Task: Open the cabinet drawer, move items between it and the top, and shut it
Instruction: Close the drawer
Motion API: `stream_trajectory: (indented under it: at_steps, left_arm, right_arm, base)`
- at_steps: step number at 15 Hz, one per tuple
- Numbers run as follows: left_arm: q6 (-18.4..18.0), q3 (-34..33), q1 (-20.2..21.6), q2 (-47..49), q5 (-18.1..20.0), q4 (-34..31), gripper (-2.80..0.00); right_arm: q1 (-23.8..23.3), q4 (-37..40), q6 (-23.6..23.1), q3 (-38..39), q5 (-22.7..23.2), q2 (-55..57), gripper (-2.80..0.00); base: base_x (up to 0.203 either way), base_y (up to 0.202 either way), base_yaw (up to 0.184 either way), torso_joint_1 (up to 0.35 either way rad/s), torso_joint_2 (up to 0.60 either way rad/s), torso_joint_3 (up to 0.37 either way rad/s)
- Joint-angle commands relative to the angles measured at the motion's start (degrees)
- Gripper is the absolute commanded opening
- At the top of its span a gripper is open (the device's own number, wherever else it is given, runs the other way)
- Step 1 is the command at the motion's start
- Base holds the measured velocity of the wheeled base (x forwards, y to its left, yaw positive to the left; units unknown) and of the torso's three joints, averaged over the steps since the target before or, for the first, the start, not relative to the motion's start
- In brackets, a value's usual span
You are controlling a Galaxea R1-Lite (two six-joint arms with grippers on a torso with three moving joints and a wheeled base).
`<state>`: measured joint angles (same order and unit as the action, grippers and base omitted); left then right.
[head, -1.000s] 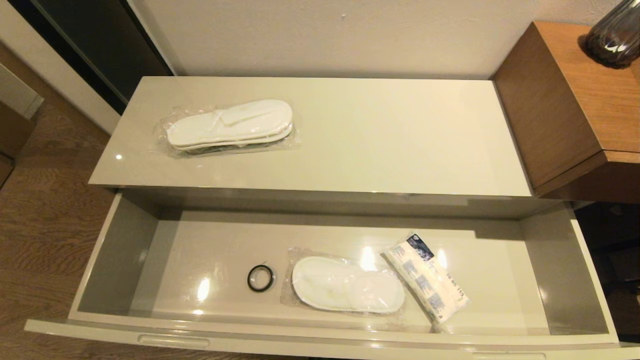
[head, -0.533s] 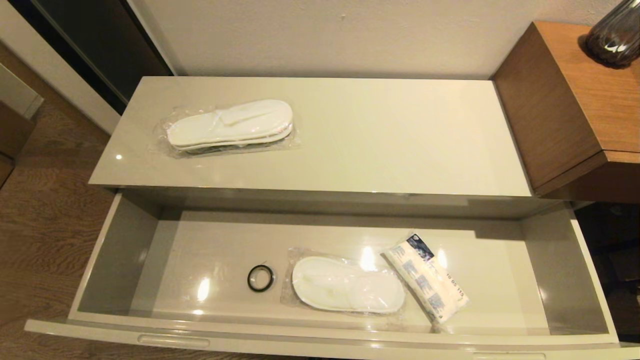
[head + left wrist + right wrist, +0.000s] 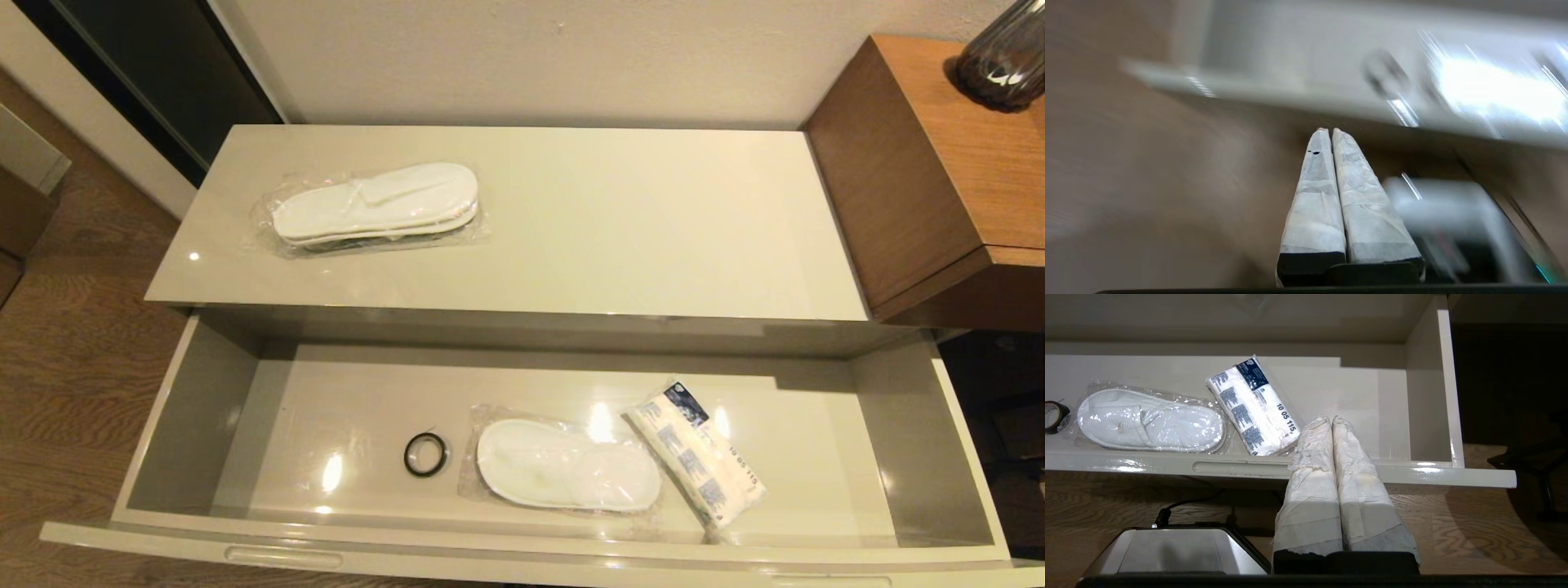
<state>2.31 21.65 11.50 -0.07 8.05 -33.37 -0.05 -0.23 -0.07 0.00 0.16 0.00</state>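
You see cabinet drawer [image 3: 196,408] open, lower frame; wrapped slippers [image 3: 567,475], packet [image 3: 698,461] inside. Left pincer [image 3: 1329,130] closed, empty; right pincer [image 3: 1331,418] closed, empty.

Likely a hotel room — sealed slippers [image 3: 375,204], glossy low cabinet [image 3: 653,245], wooden desk [image 3: 963,163], wood floor [image 3: 65,367].

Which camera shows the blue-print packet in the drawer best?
The right wrist view: the packet is close, its print readable. The head view shows it smaller, beside the wrapped slippers. In the left wrist view I cannot make it out.
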Motion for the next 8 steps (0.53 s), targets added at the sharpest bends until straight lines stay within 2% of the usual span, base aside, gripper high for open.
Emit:
stream_trajectory:
  at_steps: [1,3,6,8]
  left_arm:
    - [-0.8,3.8,0.0,-1.8,9.3,-14.9,-2.8]
    - [-4.9,0.4,0.0,2.5,11.7,-16.5,-2.8]
    - [-6.5,-0.2,0.0,14.3,13.3,-15.7,-2.8]
    - [-7.2,0.0,0.0,23.0,13.3,-12.1,-2.8]
  right_arm:
    - [0.0,0.0,0.0,0.0,0.0,0.0,-2.8]
    - [0.0,0.0,0.0,0.0,0.0,0.0,-2.8]
    - [0.0,0.0,0.0,0.1,0.0,0.0,-2.8]
    - [0.0,0.0,0.0,0.1,0.0,0.0,-2.8]
  base:
    - [0.0,0.0,0.0,0.0,0.0,0.0]
    - [0.0,0.0,0.0,0.0,0.0,0.0]
    - [0.0,0.0,0.0,0.0,0.0,0.0]
    - [0.0,0.0,0.0,0.0,0.0,0.0]
